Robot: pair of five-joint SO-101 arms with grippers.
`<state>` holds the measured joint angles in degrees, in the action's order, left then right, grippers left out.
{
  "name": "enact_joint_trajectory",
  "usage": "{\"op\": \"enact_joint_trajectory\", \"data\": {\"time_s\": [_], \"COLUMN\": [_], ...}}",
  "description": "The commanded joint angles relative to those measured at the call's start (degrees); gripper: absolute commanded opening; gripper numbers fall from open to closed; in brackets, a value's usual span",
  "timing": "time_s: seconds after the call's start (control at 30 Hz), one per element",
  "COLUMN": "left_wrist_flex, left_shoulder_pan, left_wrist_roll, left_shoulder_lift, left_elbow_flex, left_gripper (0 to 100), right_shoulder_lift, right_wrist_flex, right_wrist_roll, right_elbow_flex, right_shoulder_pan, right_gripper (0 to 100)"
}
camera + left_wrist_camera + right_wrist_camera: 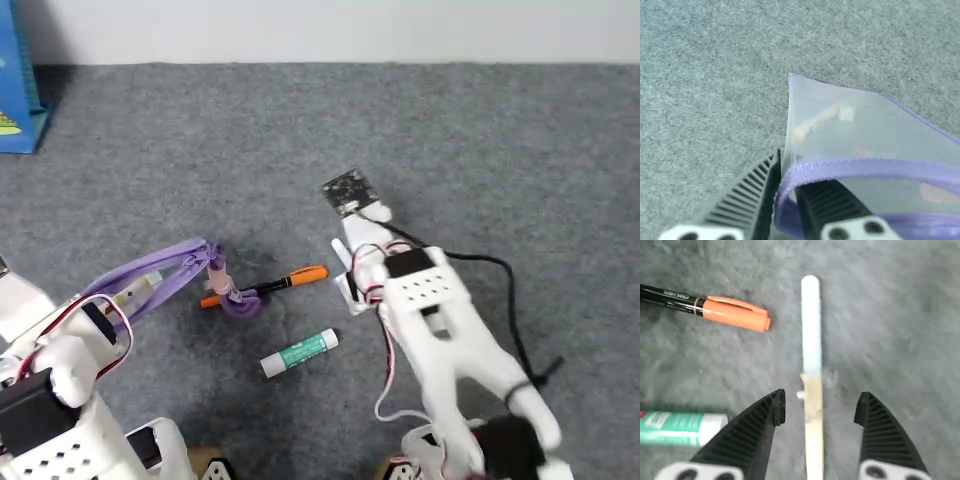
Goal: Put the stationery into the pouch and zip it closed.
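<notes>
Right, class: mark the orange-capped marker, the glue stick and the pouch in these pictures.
orange-capped marker point(732, 313), right wrist view, on its orange cap.
glue stick point(301, 352), high view, on its green label.
pouch point(860, 135), left wrist view, on its clear side wall.
</notes>
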<state>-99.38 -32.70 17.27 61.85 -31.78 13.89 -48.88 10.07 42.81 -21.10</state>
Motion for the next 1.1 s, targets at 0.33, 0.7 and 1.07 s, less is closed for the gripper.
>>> {"op": "enact_joint_trajectory", "data": {"time_s": [0.33,0.7,1.07], "left_wrist_flex": [-0.7,-0.6,-0.6], "left_shoulder_pan": [-0.2,-0.2,-0.2], "left_wrist_roll": [-0.6,-0.6,-0.6], "left_shoulder_lift": [-0.6,-0.6,-0.6], "left_elbow_flex": [0.0,0.0,0.0], "left_gripper": [1,1,1], "right_shoulder_lift": [-27.5,-25.7,4.3], "right_wrist_flex": [3.6,-4.5,-24.1], "right_wrist_roll": [-0.8,-0.6,-3.6], "right_elbow_flex": [-24.5,-26.1,-26.1], "right_shoulder_pan": [-0.5,-0.7,-0.9], "right_gripper": [18.8,0.9,0.8]}}
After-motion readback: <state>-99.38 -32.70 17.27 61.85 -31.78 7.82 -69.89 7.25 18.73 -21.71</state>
